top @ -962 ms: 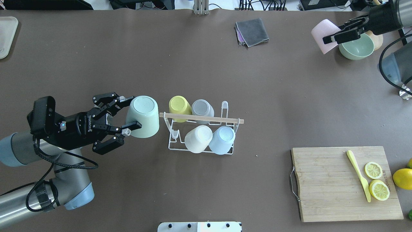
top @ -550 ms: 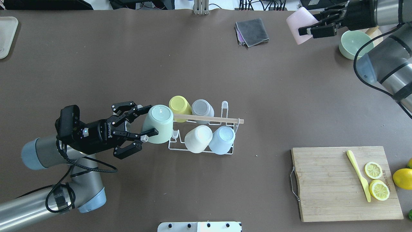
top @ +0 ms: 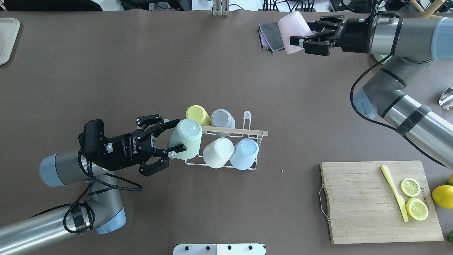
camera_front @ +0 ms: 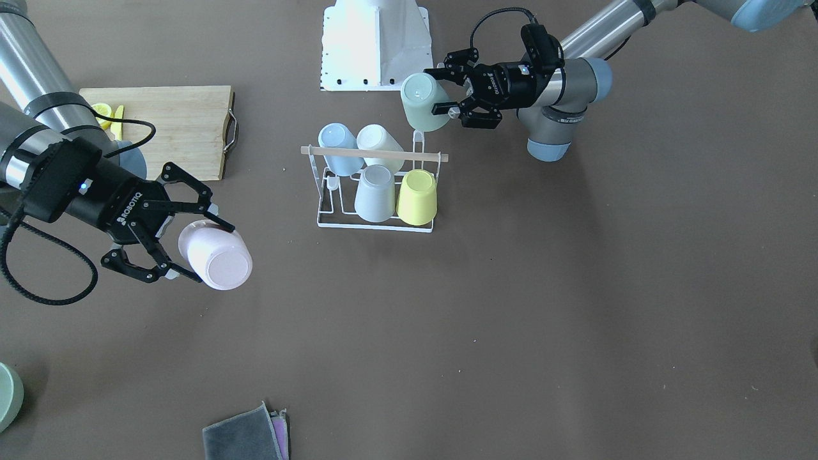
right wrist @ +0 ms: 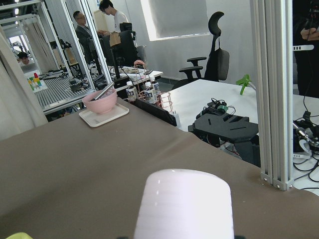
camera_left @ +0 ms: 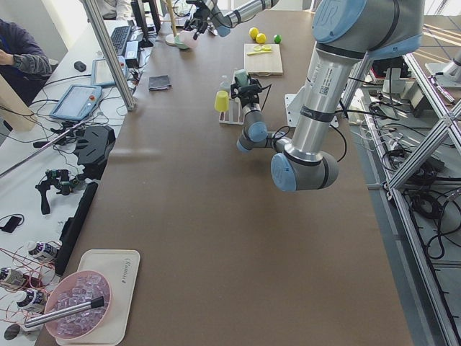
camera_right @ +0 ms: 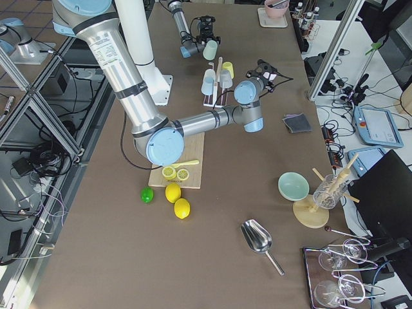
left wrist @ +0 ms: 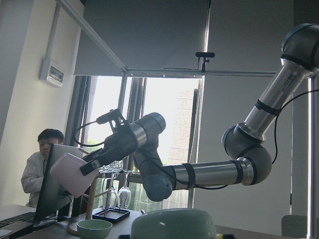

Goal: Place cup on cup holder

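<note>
The cup holder [top: 247, 167] is a white wire rack with a wooden rod [top: 240, 132] across its top, standing mid-table. It holds yellow [top: 195, 115], grey [top: 221, 118], white [top: 217, 152] and blue [top: 245, 152] cups. My left gripper [top: 173, 139] is shut on a green cup [top: 185, 139], bottom up and tilted, at the rack's left end, over the rod's tip. My right gripper [top: 300, 33] is shut on a pink cup [top: 292, 32], held in the air at the far side of the table. In the front view the green cup [camera_front: 422, 102] hangs above a free prong.
A grey cloth [top: 270, 35] lies beyond the pink cup. A wooden cutting board [top: 357, 202] with lemon halves and a yellow knife sits at the near right, with whole lemons beside it. A green bowl [camera_front: 6, 396] stands at the far right corner.
My left gripper has carried the green cup to the right, up to the rack's left end. My right gripper has carried the pink cup to the left, away from the green bowl.
</note>
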Robot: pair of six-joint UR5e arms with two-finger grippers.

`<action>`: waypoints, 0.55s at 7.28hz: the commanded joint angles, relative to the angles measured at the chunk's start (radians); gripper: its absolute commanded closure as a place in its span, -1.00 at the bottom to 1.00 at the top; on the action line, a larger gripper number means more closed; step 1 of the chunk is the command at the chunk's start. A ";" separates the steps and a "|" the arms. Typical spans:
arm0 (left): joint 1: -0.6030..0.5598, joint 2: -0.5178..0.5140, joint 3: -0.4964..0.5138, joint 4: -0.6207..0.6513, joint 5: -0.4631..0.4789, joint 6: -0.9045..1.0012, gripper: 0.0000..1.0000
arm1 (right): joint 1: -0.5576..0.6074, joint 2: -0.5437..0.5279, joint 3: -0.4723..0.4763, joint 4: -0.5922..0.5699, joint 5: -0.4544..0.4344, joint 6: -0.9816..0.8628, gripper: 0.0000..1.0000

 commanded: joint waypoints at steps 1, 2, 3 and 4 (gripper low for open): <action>0.016 -0.002 0.004 0.000 -0.001 0.046 1.00 | -0.135 0.002 0.005 0.121 -0.164 0.016 0.25; 0.017 -0.002 0.004 0.001 -0.002 0.062 1.00 | -0.183 0.000 0.008 0.157 -0.209 0.014 0.25; 0.028 -0.004 0.005 0.001 -0.002 0.063 1.00 | -0.215 -0.008 0.010 0.183 -0.267 0.005 0.25; 0.033 -0.004 0.005 0.001 -0.002 0.063 1.00 | -0.257 -0.012 0.010 0.220 -0.336 -0.021 0.25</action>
